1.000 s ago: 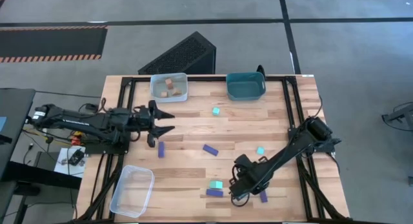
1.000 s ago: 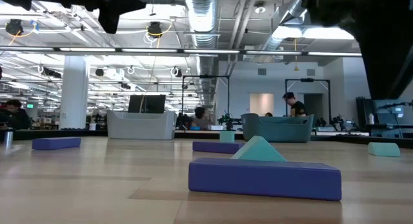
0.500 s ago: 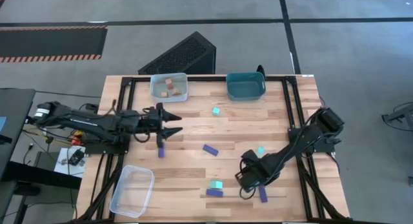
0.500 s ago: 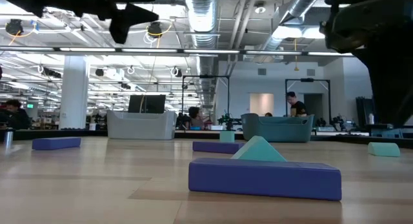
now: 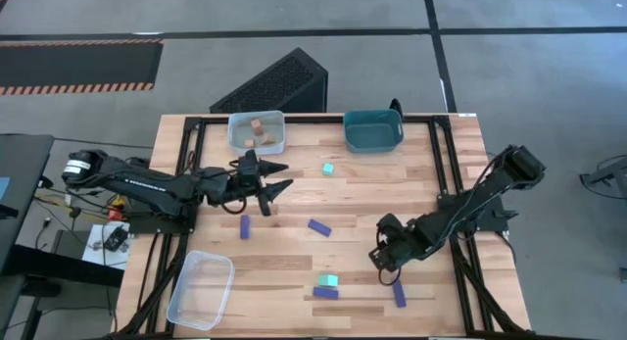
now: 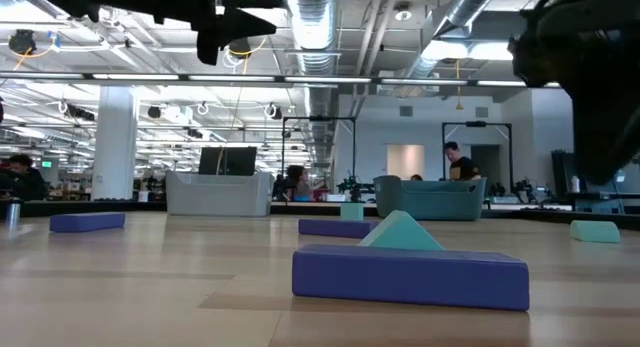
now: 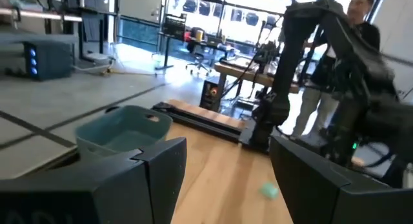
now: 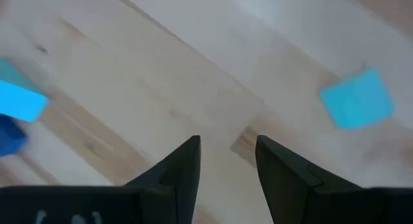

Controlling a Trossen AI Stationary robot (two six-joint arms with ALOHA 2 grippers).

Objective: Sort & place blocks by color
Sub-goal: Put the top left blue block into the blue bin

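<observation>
The left gripper [image 5: 272, 179] is held partly open and empty above the table [image 5: 421, 183]. The right gripper [image 8: 226, 153] is open a little, empty too. Blue and teal blocks [image 5: 318, 226] are scattered loose. One could be bumped away if a gripper comes down crooked.

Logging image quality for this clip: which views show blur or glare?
Right wrist view: motion-smeared, the teal cube has soft edges. Left wrist view: bright windows wash out the background and the right arm looks blurred. Low view: the ceiling lights glare. High view: evenly lit.
</observation>
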